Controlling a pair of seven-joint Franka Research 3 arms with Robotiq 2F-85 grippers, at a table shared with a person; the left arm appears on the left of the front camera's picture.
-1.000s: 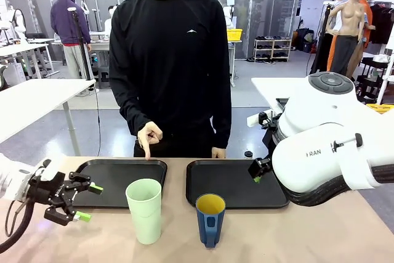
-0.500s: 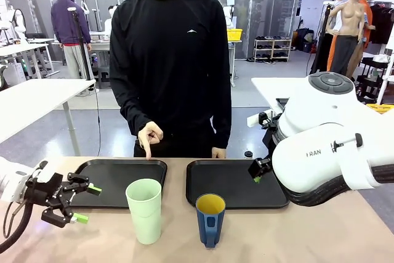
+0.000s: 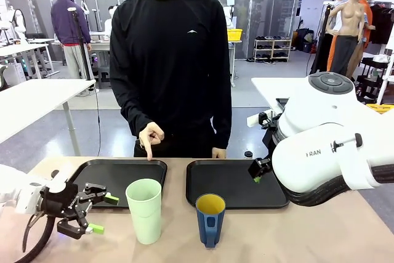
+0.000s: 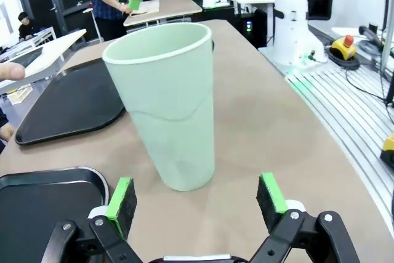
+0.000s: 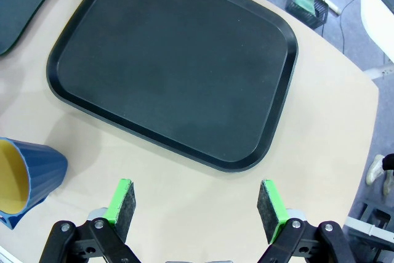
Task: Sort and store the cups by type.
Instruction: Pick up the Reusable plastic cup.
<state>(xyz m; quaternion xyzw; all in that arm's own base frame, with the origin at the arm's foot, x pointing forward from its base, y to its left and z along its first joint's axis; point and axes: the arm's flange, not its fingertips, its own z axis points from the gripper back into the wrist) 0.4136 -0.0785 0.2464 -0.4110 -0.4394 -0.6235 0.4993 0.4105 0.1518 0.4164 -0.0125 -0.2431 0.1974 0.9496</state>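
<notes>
Left gripper | jaws wide open, empty | mint-green tumbler upright just ahead, apart

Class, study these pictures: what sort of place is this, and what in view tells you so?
Most likely a robotics lab in a large open hall: a white robot arm stands at the table, a red stop button sits nearby, and more work tables stand behind the person.
</notes>
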